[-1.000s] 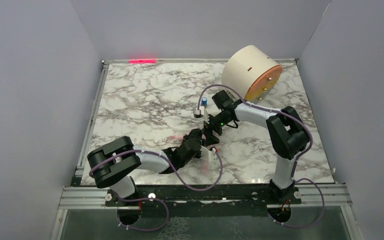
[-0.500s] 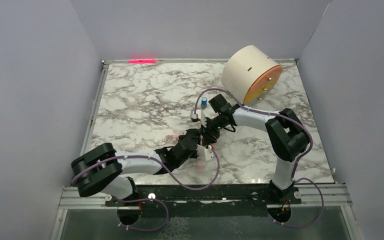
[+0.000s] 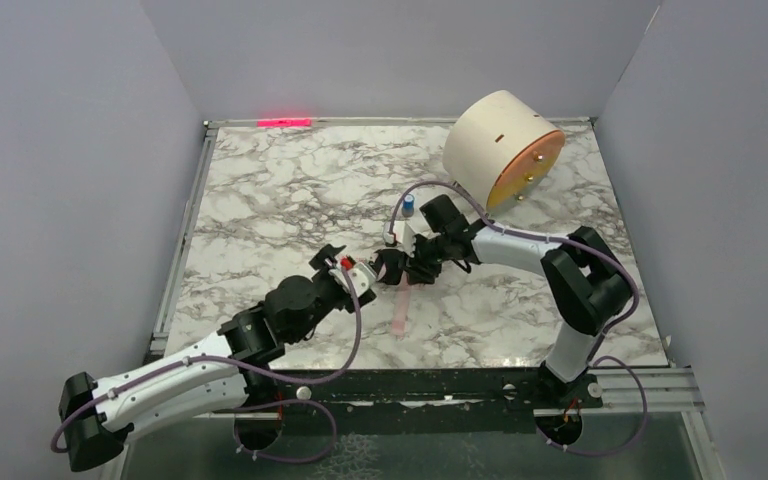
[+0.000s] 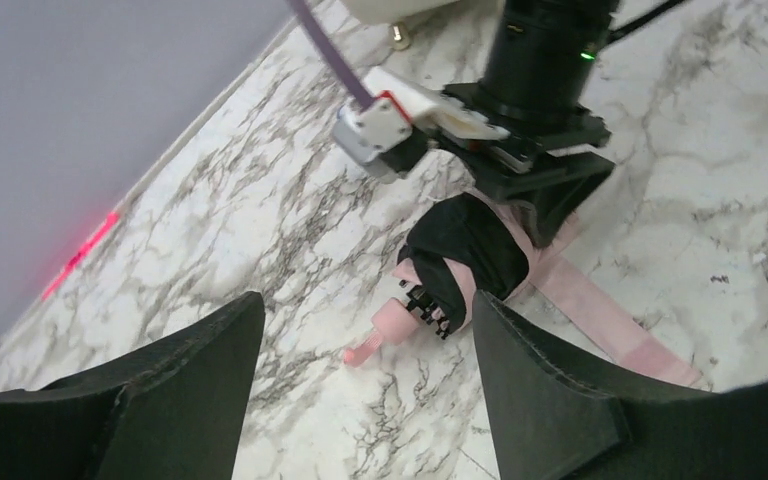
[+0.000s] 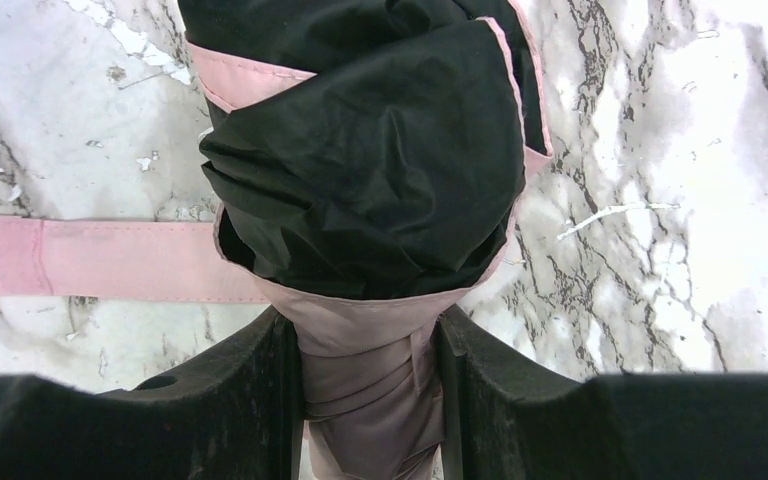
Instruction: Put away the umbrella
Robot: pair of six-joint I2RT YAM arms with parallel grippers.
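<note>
The umbrella lies on the marble table, a folded bundle with pale pink fabric outside and black lining showing. My right gripper is shut on its pink folded end. Its long pink strap lies flat on the table, also seen in the top view. In the left wrist view the umbrella shows its small pink handle pointing towards my left gripper, which is open and empty, well above the table. In the top view the left gripper is left of the umbrella and the right gripper is on its right.
A cream cylindrical drum with an orange face lies on its side at the back right of the marble table. Grey walls enclose the table on three sides. A red light line glows at the back edge.
My left arm has lifted and drawn back, and its gripper now faces the umbrella's handle from the left. The strap now lies uncovered on the table. My right gripper has closed on the umbrella.
</note>
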